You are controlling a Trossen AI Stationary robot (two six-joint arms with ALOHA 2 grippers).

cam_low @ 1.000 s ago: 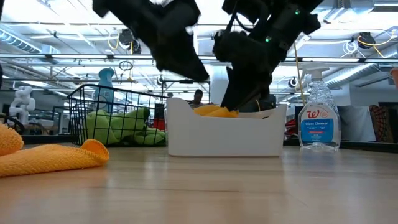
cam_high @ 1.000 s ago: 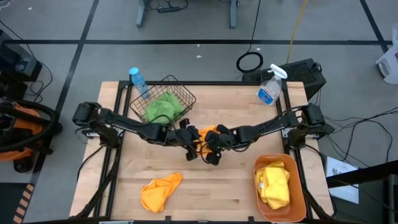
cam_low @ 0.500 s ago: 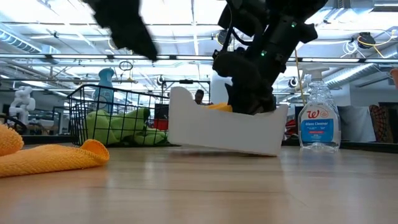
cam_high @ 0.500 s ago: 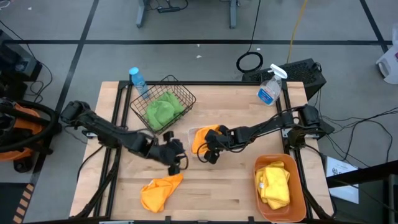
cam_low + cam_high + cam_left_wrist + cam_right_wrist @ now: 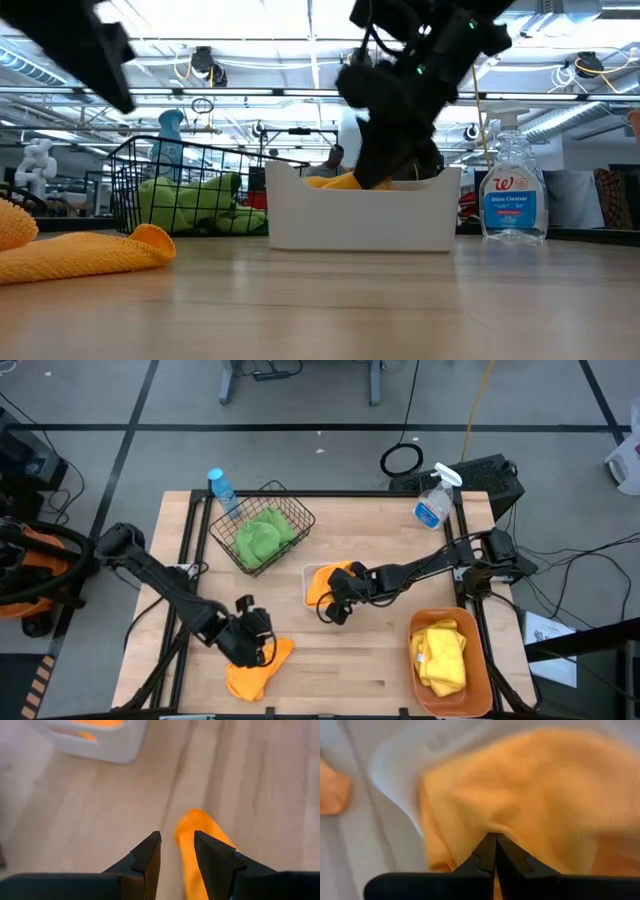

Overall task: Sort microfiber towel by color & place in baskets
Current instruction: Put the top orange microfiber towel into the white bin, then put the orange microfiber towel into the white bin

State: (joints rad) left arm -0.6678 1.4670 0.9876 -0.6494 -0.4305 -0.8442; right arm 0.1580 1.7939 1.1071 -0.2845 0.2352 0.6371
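Left gripper (image 5: 255, 643) is hovered, jaws part open and empty, over the top edge of the loose orange towel (image 5: 252, 669) at 7 o'clock on the table (image 5: 350, 670). Right gripper (image 5: 333, 603) is clenched on the orange towel in the white tray (image 5: 307, 574) at table centre; whether cloth is really pinched or just pressed is hard to tell from the wrist view. Green towels (image 5: 262, 536) are seen in the wire basket (image 5: 297, 512) at 11 o'clock, yellow towels (image 5: 440, 655) in the orange tub (image 5: 478, 685) at 5 o'clock. Spray bottle (image 5: 433, 502) is left at 1 o'clock. For the pick, jaws should be widened, dropped onto a raised fold, closed fully, then lifted clear before being swung to the tray.
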